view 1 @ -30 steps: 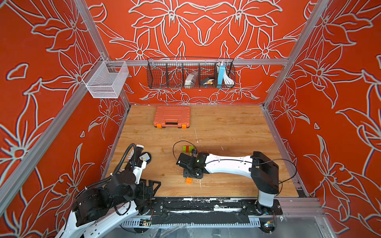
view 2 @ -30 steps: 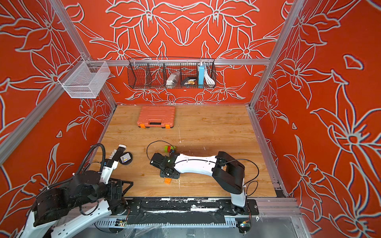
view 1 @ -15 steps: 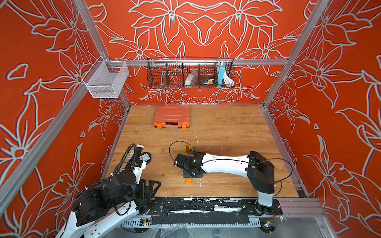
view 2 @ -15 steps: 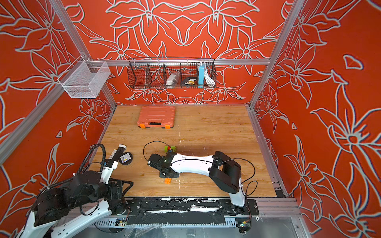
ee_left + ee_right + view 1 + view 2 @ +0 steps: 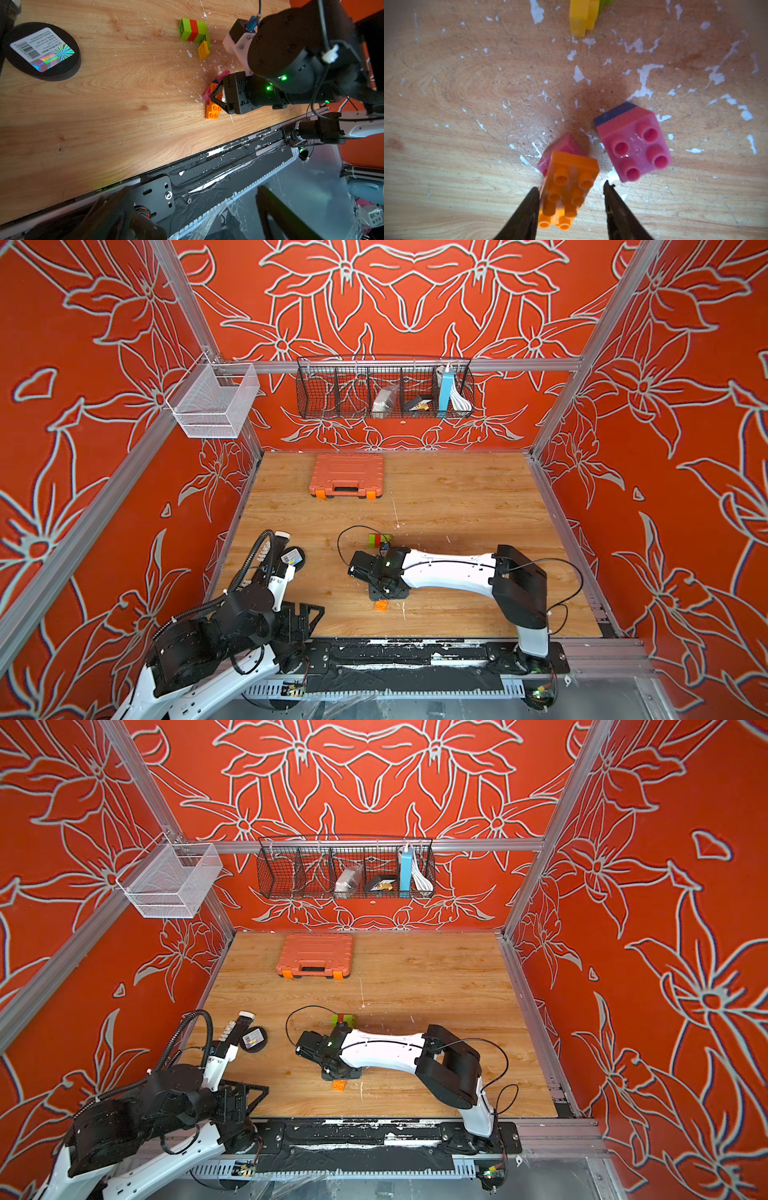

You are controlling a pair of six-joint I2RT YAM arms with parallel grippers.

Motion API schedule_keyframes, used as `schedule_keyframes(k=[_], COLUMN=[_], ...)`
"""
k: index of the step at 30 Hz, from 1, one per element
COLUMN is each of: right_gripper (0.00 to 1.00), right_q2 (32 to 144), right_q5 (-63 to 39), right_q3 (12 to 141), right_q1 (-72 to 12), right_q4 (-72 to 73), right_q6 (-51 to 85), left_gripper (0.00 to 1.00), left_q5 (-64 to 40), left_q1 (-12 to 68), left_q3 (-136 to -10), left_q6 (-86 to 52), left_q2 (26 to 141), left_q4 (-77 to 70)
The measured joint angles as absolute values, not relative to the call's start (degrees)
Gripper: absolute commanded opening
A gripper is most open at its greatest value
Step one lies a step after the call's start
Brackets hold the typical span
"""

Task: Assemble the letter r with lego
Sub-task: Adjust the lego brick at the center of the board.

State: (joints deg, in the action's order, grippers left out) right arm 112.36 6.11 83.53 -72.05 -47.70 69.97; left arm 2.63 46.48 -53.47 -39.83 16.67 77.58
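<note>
A long orange lego brick (image 5: pixel 566 187) lies tilted on the wood, one end resting on a pink brick (image 5: pixel 564 143). My right gripper (image 5: pixel 572 186) is open and straddles it: one finger touches its side, the other stands off with a gap. Beside it is a pink brick on a blue one (image 5: pixel 633 143), with a yellow brick (image 5: pixel 582 18) farther off. In both top views the right gripper (image 5: pixel 384 593) hides all but the orange brick's end (image 5: pixel 381 605) (image 5: pixel 339 1085). A green-red-green stack (image 5: pixel 379 540) (image 5: pixel 193 31) lies behind the arm. My left gripper (image 5: pixel 193 207) is open and empty over the front rail.
An orange toolbox (image 5: pixel 346 475) lies at the back of the table. A black round disc with a label (image 5: pixel 293 559) (image 5: pixel 43 49) sits near the left arm. Wire baskets (image 5: pixel 384 389) hang on the back wall. The black front rail (image 5: pixel 415 655) borders the table.
The right arm's elbow has shifted slightly to the left while its gripper stays over the orange brick. The left arm has not moved.
</note>
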Motion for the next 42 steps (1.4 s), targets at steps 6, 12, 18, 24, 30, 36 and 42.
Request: schedule_keyframes(k=[6, 12, 18, 24, 30, 36, 42], right_gripper=[0.46, 0.42, 0.28, 0.06, 0.0, 0.0, 0.0], right_q2=[113.0, 113.1, 113.2, 113.1, 112.1, 109.3, 106.4], right_q5=[6.1, 6.1, 6.2, 6.4, 5.9, 3.7, -1.5], right_q3=[83.7, 83.7, 83.7, 83.7, 83.7, 83.9, 83.9], right_q1=[-72.1, -72.1, -72.1, -72.1, -72.1, -72.0, -71.9], right_q4=[-47.6, -47.6, -47.6, -47.5, -46.8, -47.4, -50.7], right_q6=[69.9, 69.6, 68.4, 65.6, 60.0, 48.5, 31.9], left_gripper=[0.92, 0.92, 0.92, 0.92, 0.92, 0.92, 0.92], left_q5=[2.6, 2.6, 2.7, 2.7, 2.7, 2.4, 1.2], left_q1=[46.5, 46.5, 46.5, 46.5, 46.5, 46.5, 46.5], left_q3=[-53.5, -53.5, -53.5, -53.5, -53.4, -52.3, -50.9], left_q6=[-39.8, -39.8, -39.9, -40.1, -40.8, -42.4, -44.5], left_q2=[16.7, 16.7, 16.7, 16.7, 16.7, 16.9, 17.0], left_q4=[77.6, 77.6, 78.0, 78.2, 78.4, 78.3, 75.7])
